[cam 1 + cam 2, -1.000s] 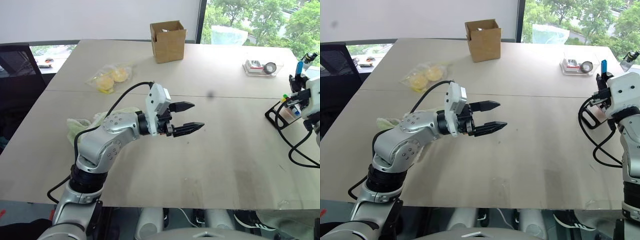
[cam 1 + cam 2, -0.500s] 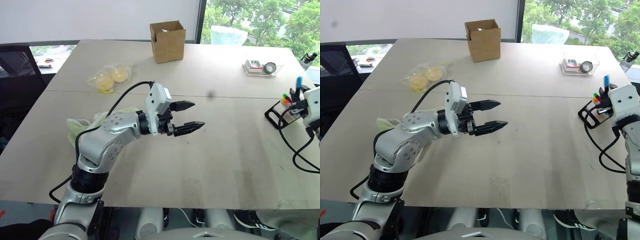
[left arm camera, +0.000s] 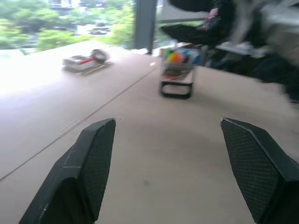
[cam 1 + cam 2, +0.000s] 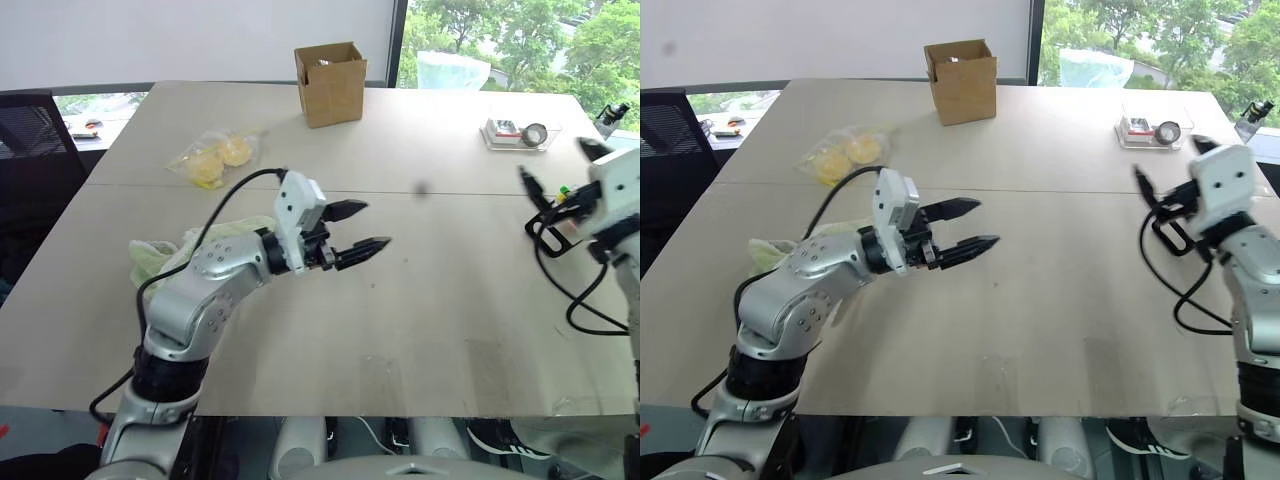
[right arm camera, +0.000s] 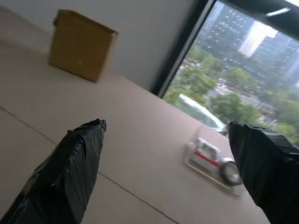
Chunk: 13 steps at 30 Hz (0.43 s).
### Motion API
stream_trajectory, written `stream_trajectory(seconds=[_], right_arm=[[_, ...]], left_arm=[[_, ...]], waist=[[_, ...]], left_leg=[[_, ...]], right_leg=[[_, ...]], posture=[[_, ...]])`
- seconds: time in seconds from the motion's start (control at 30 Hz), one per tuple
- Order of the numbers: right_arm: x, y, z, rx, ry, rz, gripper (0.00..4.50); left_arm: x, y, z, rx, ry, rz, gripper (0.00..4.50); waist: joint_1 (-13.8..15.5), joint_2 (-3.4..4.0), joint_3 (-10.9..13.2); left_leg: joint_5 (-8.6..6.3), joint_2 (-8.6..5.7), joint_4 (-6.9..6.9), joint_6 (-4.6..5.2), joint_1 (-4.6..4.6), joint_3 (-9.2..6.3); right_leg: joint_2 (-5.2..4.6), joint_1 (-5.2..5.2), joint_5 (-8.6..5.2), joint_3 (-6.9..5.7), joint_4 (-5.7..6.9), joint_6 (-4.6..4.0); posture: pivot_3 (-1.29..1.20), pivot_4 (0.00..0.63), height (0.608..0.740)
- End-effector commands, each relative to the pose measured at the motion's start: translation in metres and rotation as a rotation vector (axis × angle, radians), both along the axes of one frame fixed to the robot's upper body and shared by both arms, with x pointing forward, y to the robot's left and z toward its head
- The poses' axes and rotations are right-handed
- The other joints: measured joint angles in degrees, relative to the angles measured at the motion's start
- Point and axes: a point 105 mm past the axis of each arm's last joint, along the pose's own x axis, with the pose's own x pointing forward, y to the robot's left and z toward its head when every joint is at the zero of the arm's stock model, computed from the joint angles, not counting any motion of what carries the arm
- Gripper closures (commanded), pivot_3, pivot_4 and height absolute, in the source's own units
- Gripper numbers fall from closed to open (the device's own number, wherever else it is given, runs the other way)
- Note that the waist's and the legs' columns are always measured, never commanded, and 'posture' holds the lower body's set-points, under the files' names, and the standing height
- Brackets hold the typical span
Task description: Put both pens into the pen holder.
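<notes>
1. the right gripper (image 4: 1168, 165) hangs beside the pen holder (image 3: 179, 66) at the table's (image 4: 440, 290) right edge with its jaws spread wide and nothing between them. judging by that, the drop-off on this side is done and the step in hand is pulling clear.
2. the holder sits on its black looped stand with coloured marker tops showing in it. the view of it is blurred, so i cannot tell whether both pens are among them.
3. to back off well, lift the right gripper away without snagging the stand or its own cable (image 4: 1165, 280).
4. the left gripper (image 4: 355, 227) hovers over mid-table, jaws apart and empty, well apart from the holder. it should stay out of the way.
</notes>
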Motion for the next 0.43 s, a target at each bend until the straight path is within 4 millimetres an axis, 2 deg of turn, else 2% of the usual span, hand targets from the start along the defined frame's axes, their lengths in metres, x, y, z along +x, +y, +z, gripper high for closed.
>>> stream_trajectory(seconds=[0.03, 0.13, 0.2, 0.33, 0.43], right_arm=[[-0.024, 0.029, -0.022, 0.007, 0.17, 0.177, 0.0], [-0.045, 0.03, -0.051, -0.022, 0.329, 0.228, 0.0], [-0.061, 0.02, -0.068, -0.056, 0.413, 0.233, 0.0], [-0.08, -0.009, -0.083, -0.076, 0.491, 0.185, 0.0], [-0.087, -0.018, -0.085, -0.081, 0.51, 0.167, 0.0]], left_arm=[[-0.015, 0.027, -0.003, -0.041, 0.009, 0.144, 0.06], [-0.025, 0.05, -0.018, -0.003, 0.042, 0.285, 0.06], [-0.036, 0.061, -0.023, -0.005, 0.065, 0.347, 0.06], [-0.059, 0.076, -0.033, 0.006, 0.117, 0.446, 0.06], [-0.074, 0.083, -0.038, -0.018, 0.161, 0.498, 0.06]], waist=[[0.1, -0.01, 0.0], [0.7, -0.04, 0.0], [0.8, -0.05, 0.0], [0.4, -0.03, 0.0], [0.2, -0.02, -0.1]], left_leg=[[-0.01, 0.0, 0.0, 0.01, -0.04, -0.01], [-0.1, -0.06, 0.01, 0.15, -0.13, -0.05], [-0.24, -0.12, 0.03, 0.36, -0.17, -0.04], [-0.45, -0.12, 0.12, 0.23, -0.08, -0.03], [-0.46, -0.09, 0.13, 0.2, 0.05, -0.07]], right_leg=[[-0.04, -0.01, 0.0, -0.01, -0.02, -0.01], [-0.4, 0.0, -0.01, -0.13, -0.12, -0.01], [-0.51, 0.0, -0.09, -0.14, -0.16, -0.13], [-0.58, 0.06, -0.27, -0.13, -0.17, -0.02], [-0.57, 0.06, -0.24, -0.14, -0.16, -0.08]], posture=[[0.0, 0.15, 0.74], [0.0, 0.15, 0.74], [0.0, 0.15, 0.74], [0.0, 0.15, 0.74], [0.0, 0.15, 0.74]])
